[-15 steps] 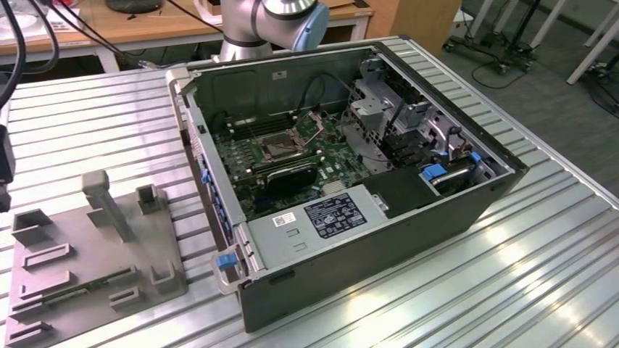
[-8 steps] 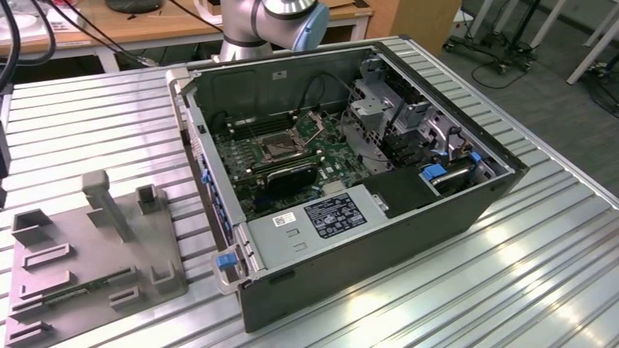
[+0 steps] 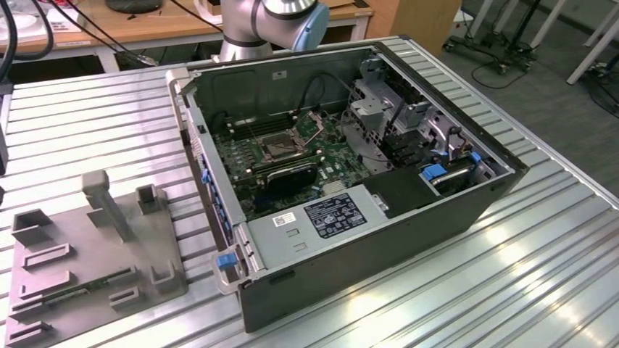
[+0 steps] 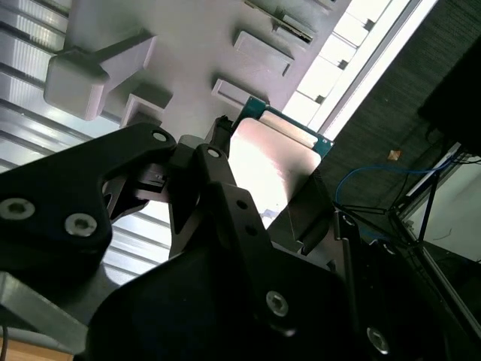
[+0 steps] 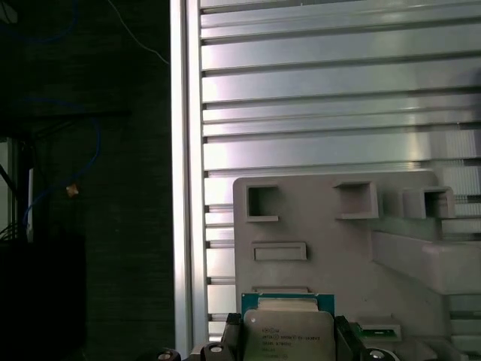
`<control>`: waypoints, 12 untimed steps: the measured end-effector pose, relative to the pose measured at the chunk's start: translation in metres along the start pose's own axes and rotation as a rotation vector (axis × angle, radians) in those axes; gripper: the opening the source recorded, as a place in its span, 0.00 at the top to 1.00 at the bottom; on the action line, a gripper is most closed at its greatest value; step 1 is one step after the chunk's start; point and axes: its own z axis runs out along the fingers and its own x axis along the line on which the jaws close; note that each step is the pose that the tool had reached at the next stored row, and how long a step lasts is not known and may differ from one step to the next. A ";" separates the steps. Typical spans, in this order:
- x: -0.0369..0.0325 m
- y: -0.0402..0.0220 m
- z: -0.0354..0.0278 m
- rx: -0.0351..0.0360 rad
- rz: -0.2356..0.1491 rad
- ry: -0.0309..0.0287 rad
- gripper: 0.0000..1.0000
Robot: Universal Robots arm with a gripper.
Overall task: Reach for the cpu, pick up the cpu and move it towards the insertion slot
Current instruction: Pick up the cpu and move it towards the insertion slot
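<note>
Ribbed table (image 5: 338,113), grey tray (image 5: 323,226) by its edge; gripper (image 5: 289,347) clenched on cpu (image 5: 289,325) over tray.

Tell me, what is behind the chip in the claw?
Behind the cpu is the grey tray, on the slatted table. The tray patch right behind it is covered.

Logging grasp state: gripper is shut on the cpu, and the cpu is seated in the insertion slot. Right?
Not seated. The gripper is shut on the cpu, but the first wrist view shows the cpu held clear, with the grey tray and slatted table behind it. The insertion slot is in the exterior view.
</note>
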 end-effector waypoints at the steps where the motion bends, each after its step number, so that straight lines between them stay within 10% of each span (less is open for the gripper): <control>1: 0.0000 0.0000 -0.0001 0.0001 0.000 0.0001 0.45; 12: 0.0000 0.0002 -0.0032 -0.0005 0.000 0.0002 0.45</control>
